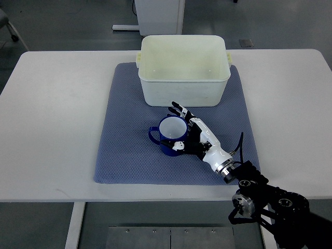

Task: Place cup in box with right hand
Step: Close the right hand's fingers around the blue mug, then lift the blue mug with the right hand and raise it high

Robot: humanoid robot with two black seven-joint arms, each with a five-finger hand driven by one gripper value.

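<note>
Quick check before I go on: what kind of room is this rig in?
Likely a lab or test bay: a plain white table on a grey floor, with only a blue mat, a white box and a blue cup staged.

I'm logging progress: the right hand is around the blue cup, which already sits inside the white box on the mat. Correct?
Not quite. The top view shows the blue cup on the mat in front of the white box, with the right hand around it.

Right robot hand (pixel 191 136) wraps blue cup (pixel 170 135) before cream box (pixel 184 70).
</note>
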